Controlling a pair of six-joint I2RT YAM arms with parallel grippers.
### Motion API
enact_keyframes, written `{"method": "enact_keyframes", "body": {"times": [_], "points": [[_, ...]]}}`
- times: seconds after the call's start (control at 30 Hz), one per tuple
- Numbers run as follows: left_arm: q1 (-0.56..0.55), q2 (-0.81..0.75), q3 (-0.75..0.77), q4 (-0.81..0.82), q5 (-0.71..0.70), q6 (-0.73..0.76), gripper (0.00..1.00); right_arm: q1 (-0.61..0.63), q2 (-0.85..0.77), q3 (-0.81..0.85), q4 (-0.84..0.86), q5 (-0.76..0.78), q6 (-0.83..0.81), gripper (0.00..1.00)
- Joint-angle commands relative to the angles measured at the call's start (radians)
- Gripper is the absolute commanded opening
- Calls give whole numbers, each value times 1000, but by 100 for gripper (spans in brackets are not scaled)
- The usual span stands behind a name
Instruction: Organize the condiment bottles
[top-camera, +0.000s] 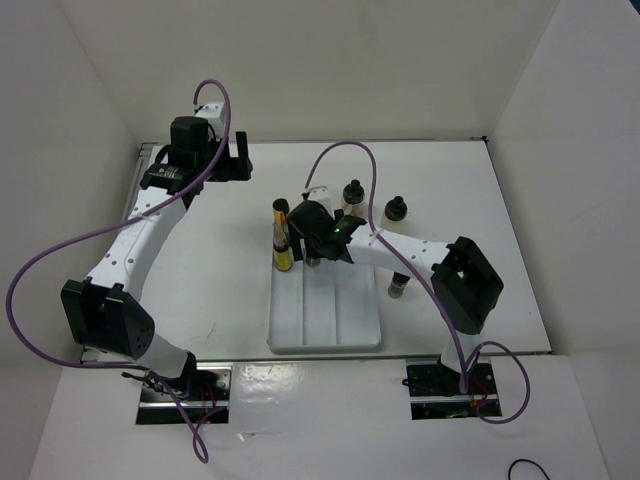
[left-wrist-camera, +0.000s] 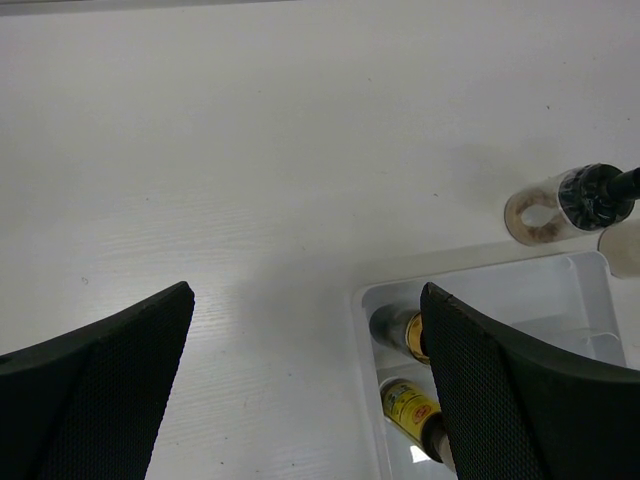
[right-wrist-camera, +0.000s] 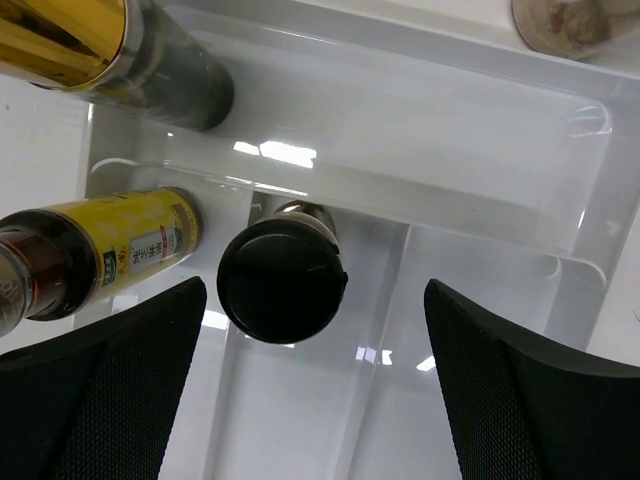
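Note:
One slim yellow bottle stands in the left compartment of the white tray (top-camera: 325, 325), at its far end, and another in the back compartment. They also show in the right wrist view (right-wrist-camera: 110, 250) and in the left wrist view (left-wrist-camera: 408, 408). A small black-capped bottle (right-wrist-camera: 282, 280) stands in the middle compartment. My right gripper (right-wrist-camera: 312, 292) hangs open just above it, touching nothing; it also shows in the top view (top-camera: 322, 240). Two black-capped bottles (top-camera: 352, 192) (top-camera: 398, 208) stand behind the tray. A small dark bottle (top-camera: 398, 287) stands right of it. My left gripper (top-camera: 200, 165) is open and empty at the far left.
White walls close in the table on the left, back and right. The left wrist view shows bare table (left-wrist-camera: 250, 180) under the open left gripper (left-wrist-camera: 306, 290) and a clear bottle with brown contents (left-wrist-camera: 545, 208) past the tray's far corner.

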Motion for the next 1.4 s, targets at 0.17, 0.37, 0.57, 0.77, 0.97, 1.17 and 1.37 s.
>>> {"method": "enact_keyframes", "body": {"times": [0.17,0.37,0.57,0.77,0.97,1.17,1.37], "points": [[7,-38,-2,29,40,-5,100,7,-220,25,-64,-6,72,95],[7,-38,-11,29,40,-5,100,-5,-451,-88,-150,6,164,99],[7,-38,-11,38,50,-14,100,-186,-555,-210,-383,31,334,99],[7,-38,-11,38,50,-14,100,-265,-511,-265,-526,43,467,99],[7,-29,-20,38,50,-14,100,-291,-440,-285,-540,34,506,99],[7,-20,-20,38,50,-14,100,-311,-440,-348,-503,-8,537,99],[7,-19,-20,47,50,-14,100,-311,-460,-391,-406,3,540,73]]}}
